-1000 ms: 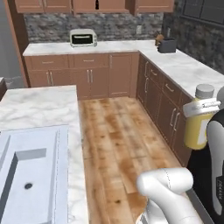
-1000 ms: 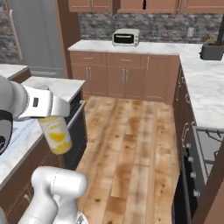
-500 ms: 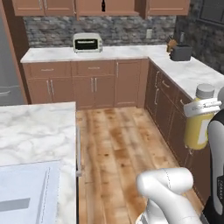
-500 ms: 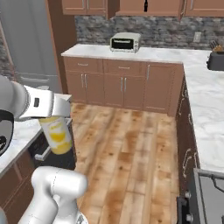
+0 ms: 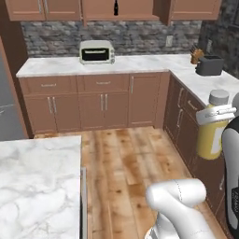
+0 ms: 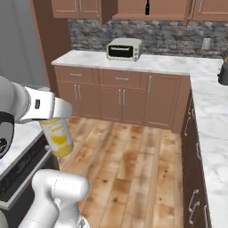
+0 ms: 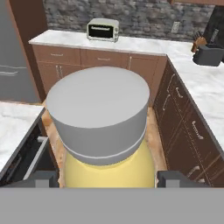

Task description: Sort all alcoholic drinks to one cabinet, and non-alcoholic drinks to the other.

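The jaws pinch the yellow bottle (image 5: pixel 210 130) just under its whitish cap, carrying it upright in mid-air above the wooden floor, so the step looks like transport, and next calls for approaching a wall cabinet (image 5: pixel 117 9) shelf.

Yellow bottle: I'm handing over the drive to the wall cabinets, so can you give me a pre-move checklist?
1. End effector closed around the yellow bottle: ok, its fingers sit on both sides of the body.
2. Bottle upright, whitish cap on: ok.
3. Wooden floor ahead free of obstacles: ok.
4. Target wall cabinet open: ok, a dark bottle stands on its shelf.
5. Whether that dark bottle is the cola: cannot tell, too small.
6. Bottle clear of the right-hand counter: ok.
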Available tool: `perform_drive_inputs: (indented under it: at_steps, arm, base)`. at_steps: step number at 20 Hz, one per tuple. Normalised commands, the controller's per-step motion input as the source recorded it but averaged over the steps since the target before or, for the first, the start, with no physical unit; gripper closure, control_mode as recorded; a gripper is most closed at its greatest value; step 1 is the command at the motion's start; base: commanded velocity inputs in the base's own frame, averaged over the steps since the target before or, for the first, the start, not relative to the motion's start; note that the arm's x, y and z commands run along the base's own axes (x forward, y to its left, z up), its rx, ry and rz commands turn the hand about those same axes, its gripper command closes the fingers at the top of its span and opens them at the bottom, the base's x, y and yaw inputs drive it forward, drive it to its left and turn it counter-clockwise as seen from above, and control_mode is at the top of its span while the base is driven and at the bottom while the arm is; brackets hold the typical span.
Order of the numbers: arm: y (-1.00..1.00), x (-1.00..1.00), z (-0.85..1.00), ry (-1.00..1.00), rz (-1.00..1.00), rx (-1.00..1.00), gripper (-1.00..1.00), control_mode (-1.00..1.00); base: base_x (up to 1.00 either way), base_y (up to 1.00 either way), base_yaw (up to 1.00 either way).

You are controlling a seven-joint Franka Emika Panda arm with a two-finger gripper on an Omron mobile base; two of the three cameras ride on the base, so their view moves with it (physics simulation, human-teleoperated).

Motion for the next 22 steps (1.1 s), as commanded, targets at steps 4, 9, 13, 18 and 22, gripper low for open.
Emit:
perform_drive_inputs:
  at_steps: [4,9,13,18,22]
  arm:
    - [0.0,0.0,0.0,0.0,0.0,0.0,1.0,1.0]
    - [0.0,0.0,0.0,0.0,0.0,0.0,1.0,1.0]
    - [0.0,0.0,0.0,0.0,0.0,0.0,1.0,1.0]
    - [0.0,0.0,0.0,0.0,0.0,0.0,1.0,1.0]
    - [0.0,0.0,0.0,0.0,0.0,0.0,1.0,1.0]
  base:
    - [1.0,-0.29,0.0]
    - [1.0,-0.3,0.0]
    - [1.0,-0.3,0.0]
    - [1.0,-0.33,0.01]
    - [0.96,-0.38,0.01]
